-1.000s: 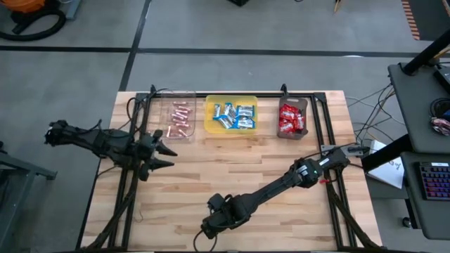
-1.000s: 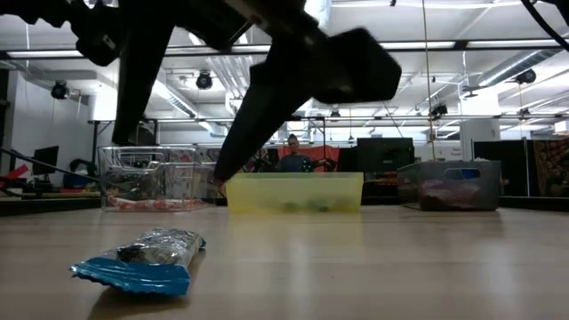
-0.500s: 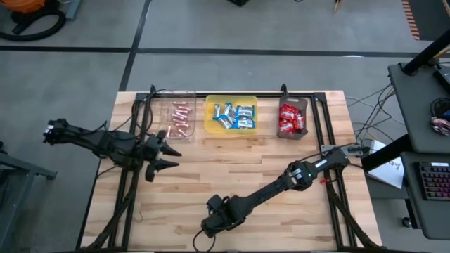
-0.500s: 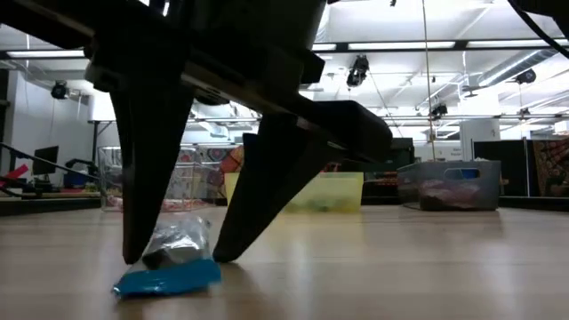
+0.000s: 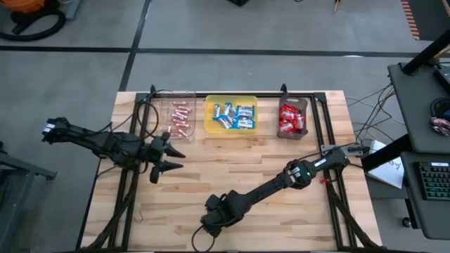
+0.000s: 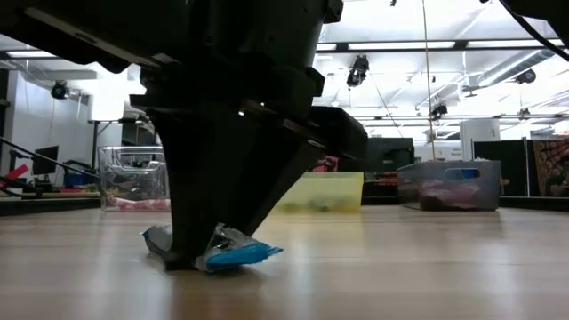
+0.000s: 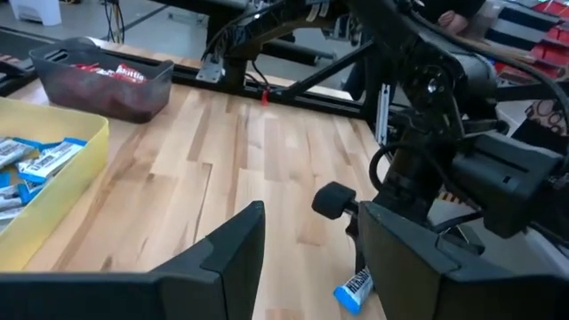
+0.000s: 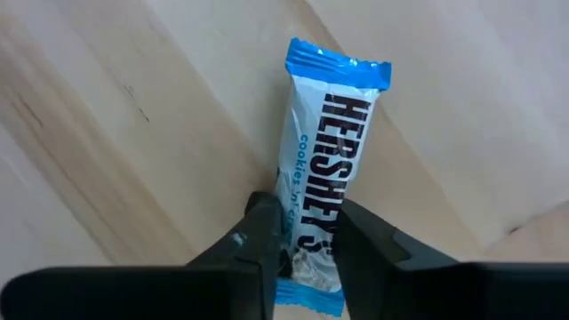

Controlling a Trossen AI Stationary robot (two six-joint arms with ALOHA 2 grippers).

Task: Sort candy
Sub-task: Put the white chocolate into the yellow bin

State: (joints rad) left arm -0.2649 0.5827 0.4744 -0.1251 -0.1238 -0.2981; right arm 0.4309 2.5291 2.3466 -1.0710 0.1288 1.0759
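Near the front edge of the wooden table (image 5: 281, 158), we see the right gripper (image 5: 207, 223) lowered onto the boards, its two dark fingers (image 8: 258, 233) pinched on either side of a blue-and-white bar (image 8: 324, 213) that lies flat on the wood. From the right wrist camera we can read the wrapper's lettering, and the fingers press against the bar's lower half while its blue crimped end points away from the gripper. From table height, we see the same bar as a crumpled silver and blue packet under the gripper's dark body, resting on the surface; whether it has left the wood at all we cannot tell. Along the far side of the table stand three trays in a row: a clear tray (image 5: 178, 116) holding thin pinkish sticks (image 5: 181, 119), a yellow tray (image 5: 230, 116) holding more blue-and-white bars, and a dark tray (image 5: 293, 119) holding red packets (image 5: 290, 122). We find the left gripper (image 5: 169, 158) hovering over the left part of the table, in front of the clear tray and well apart from the other arm, its fingers spread with nothing between them. From its wrist camera we glimpse the bar on the boards beneath the right arm.
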